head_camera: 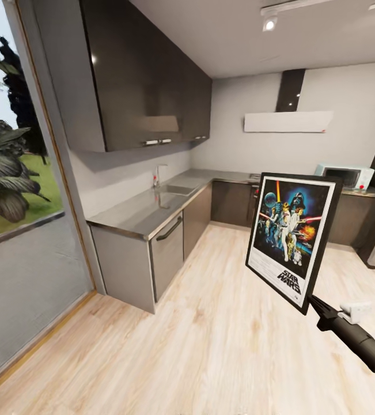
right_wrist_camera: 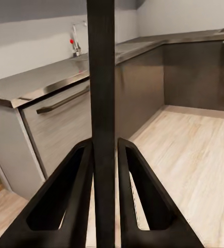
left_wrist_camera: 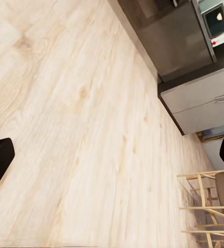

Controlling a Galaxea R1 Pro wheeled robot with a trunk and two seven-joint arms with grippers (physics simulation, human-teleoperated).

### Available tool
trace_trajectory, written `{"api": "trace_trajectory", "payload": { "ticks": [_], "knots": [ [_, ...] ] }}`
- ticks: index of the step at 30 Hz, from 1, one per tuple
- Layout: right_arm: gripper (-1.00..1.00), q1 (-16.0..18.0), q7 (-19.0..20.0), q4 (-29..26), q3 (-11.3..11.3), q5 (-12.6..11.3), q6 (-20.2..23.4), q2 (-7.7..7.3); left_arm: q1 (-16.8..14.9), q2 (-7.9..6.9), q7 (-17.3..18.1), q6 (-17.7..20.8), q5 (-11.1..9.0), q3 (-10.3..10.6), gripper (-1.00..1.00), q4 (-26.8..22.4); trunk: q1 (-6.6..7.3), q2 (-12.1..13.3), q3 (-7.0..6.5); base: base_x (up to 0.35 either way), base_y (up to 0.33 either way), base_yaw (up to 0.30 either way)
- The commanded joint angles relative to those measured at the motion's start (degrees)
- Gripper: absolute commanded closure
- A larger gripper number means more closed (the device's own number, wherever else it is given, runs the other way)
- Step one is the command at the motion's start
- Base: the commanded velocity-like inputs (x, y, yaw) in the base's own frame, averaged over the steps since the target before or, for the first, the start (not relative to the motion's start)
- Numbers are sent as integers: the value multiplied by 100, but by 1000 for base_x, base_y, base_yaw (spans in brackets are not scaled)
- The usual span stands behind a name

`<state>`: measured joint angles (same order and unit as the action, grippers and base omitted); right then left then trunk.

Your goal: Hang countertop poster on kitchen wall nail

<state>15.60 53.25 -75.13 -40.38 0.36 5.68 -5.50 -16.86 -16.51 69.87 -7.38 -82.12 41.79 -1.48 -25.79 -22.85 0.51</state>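
Right gripper (head_camera: 318, 304) clamped on poster's (head_camera: 291, 237) bottom corner, poster upright in the air, off the countertop (head_camera: 152, 210).
Pickup looks done imo; next = find a wall nail, can't spot one yet, then lift the frame to it. Left gripper (left_wrist_camera: 112, 155) wide apart, empty, over floor (head_camera: 210, 346). Upper cabinets (head_camera: 147, 75), hood (head_camera: 288, 121) & microwave (head_camera: 345, 176) crowd the walls.

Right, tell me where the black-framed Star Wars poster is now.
In the head view the black-framed Star Wars poster is off the steel countertop, held up at right over the wood floor, its lower corner pinched in the right gripper.
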Motion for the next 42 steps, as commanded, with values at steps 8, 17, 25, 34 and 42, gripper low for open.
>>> {"api": "trace_trajectory", "payload": {
  "ticks": [8, 17, 25, 34, 42],
  "knots": [
    [100, 3, 45, -11, -14, -9, 68, 12, -1, -1, 0, -59, -33, 49, -100, -7, 1, -7, 5, -329, 6, 137],
    [100, 3, 43, -16, -6, -5, 65, 19, -1, -1, 0, -53, -41, 45, -100, -8, 1, -7, 5, -209, 0, 274],
    [100, 4, 40, -18, -5, -1, 65, 22, -1, -1, 0, -53, -38, 48, -100, -8, 1, -7, 5, -327, 0, 289],
    [100, 4, 39, -19, -5, -1, 60, 52, -1, -1, 0, -53, -40, 41, -100, -7, 1, -7, 5, -306, 0, 290],
    [100, 2, 37, -19, -5, -1, 60, 57, -1, -1, 0, -53, -41, 40, -100, -9, 1, -7, 5, -46, 0, 290]
  ]
}}
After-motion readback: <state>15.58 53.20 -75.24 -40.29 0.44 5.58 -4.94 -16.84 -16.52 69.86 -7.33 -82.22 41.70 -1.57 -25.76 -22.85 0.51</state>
